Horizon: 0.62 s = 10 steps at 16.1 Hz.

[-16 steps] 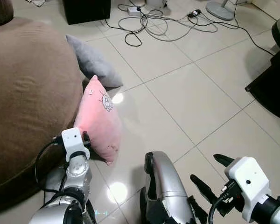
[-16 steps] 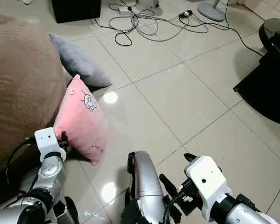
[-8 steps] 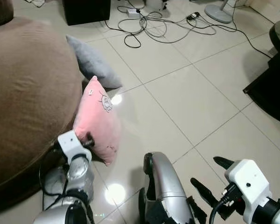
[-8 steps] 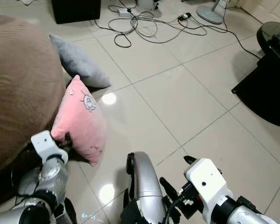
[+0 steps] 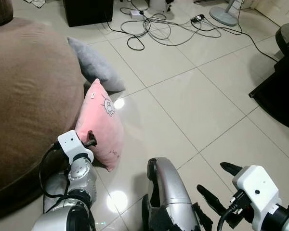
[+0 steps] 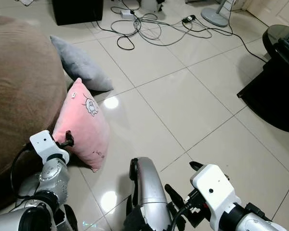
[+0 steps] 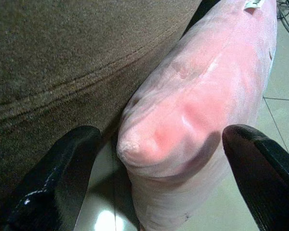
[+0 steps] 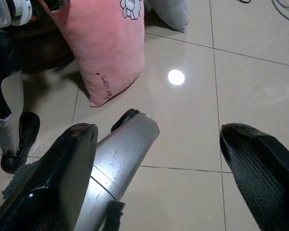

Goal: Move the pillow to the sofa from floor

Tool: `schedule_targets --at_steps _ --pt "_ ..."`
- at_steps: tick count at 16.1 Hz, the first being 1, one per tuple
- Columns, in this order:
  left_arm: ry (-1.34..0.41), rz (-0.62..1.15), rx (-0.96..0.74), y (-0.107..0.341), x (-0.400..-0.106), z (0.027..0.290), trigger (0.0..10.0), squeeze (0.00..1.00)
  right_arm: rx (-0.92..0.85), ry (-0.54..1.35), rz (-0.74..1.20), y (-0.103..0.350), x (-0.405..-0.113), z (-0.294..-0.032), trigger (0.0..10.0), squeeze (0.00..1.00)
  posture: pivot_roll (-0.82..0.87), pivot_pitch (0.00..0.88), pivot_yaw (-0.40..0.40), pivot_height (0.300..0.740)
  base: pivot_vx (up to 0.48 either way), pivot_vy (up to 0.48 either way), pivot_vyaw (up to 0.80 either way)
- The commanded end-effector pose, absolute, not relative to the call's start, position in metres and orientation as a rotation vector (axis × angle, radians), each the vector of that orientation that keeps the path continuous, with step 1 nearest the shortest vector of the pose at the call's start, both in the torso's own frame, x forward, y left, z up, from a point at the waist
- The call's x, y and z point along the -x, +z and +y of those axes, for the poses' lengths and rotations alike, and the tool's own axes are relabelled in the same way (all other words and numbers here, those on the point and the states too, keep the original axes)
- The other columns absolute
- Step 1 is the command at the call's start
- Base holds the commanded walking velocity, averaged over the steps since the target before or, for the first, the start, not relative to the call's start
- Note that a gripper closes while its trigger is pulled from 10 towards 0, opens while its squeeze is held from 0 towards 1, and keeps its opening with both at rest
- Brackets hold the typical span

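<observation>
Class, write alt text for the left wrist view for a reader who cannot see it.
A pink pillow leans against a brown sofa, its corner between the open black fingers of the left gripper. Pale floor tile shows beside it.

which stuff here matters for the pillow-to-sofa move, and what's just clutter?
Job:
- pink pillow, on the floor, leaning against the sofa
- brown sofa
- left tool, open around the pillow's corner

Clutter:
- grey pillow on the floor beside the sofa
- cables
- fan base
- black table
- right tool, open over the floor tiles
</observation>
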State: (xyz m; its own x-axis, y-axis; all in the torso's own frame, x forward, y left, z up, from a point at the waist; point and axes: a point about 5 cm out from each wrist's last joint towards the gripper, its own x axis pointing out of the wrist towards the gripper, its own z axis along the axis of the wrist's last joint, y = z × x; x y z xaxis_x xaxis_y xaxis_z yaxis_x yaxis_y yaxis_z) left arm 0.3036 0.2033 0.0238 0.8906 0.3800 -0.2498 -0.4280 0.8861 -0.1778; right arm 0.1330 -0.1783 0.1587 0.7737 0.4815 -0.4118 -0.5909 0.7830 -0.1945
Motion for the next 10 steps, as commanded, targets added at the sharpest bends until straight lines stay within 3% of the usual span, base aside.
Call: schedule_targets --at_steps 1,2,3,4,5,10 --pt "0.389 0.265 0.214 0.0159 -0.3004 0.1929 10.0 0.00 0.347 0.597 0.341 0.1640 -0.1311 -0.1796 10.0 0.00 -0.47 0.166 -0.225 0.512 0.000 0.000 0.00" --pt "0.384 0.268 0.213 0.0153 -0.3001 0.1920 10.0 0.00 0.346 0.598 0.342 0.1641 -0.1304 -0.1795 10.0 0.00 -0.47 0.163 -0.226 0.512 0.000 0.000 0.00" --pt "0.381 0.270 0.210 0.0151 -0.3000 0.1914 7.1 0.00 0.346 0.599 0.342 0.1640 -0.1302 -0.1795 10.0 0.00 -0.47 0.163 -0.226 0.512 0.000 0.000 0.00" --pt "0.377 0.273 0.208 0.0146 -0.2998 0.1905 1.4 0.00 0.346 0.601 0.343 0.1640 -0.1299 -0.1794 10.0 0.00 -0.47 0.163 -0.226 0.512 0.000 0.000 0.00" --pt "0.373 0.277 0.210 0.0141 -0.2996 0.1901 0.0 0.00 0.347 0.602 0.344 0.1640 -0.1296 -0.1795 10.0 0.00 -0.47 0.163 -0.226 0.512 0.000 0.000 0.00" --pt "0.350 0.282 0.198 0.0138 -0.3000 0.1892 0.0 0.00 0.346 0.601 0.342 0.1642 -0.1298 -0.1794 10.0 0.00 -0.47 0.166 -0.225 0.512 0.000 0.000 0.00"
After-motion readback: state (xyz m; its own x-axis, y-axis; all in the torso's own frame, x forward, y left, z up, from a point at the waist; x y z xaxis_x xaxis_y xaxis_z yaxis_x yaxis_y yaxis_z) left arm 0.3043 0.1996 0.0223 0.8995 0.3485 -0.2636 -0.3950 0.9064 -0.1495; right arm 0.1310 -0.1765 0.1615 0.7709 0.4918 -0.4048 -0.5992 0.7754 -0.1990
